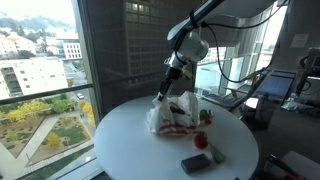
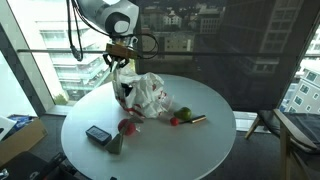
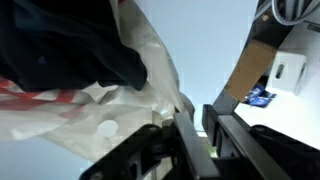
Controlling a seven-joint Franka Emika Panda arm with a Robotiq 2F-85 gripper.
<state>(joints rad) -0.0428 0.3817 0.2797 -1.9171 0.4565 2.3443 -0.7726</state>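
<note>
1. The robot's hand [image 2: 114, 69] hangs at the upper edge of a crumpled white plastic bag [image 2: 150, 95] on a round white counter [image 2: 205, 150]. Its dark fingers [image 3: 192, 145] stand close together with a thin gap. Whether they clamp the film or stand free of it cannot be told.
2. Window glass [image 1: 40, 60] rises just behind the counter on the hand's side. On the far side of the bag, bare counter runs out to the rim in both exterior views.
3. The plastic bag lies near the counter's middle. It sits directly below the hand and slumps away from it toward the centre, its top corner touching or just beside the fingertips.
4. A red ball [image 2: 127, 126] and a dark flat block [image 2: 97, 134] lie near the rim, well apart from the hand. A green ball [image 2: 183, 113] and a brown bar [image 2: 198, 119] lie just beside the bag's far end.
5. The wrist view shows the dark contents [image 3: 60, 55] bulging inside the bag. Only the exterior views show the scattered items and the counter's full round edge.
</note>
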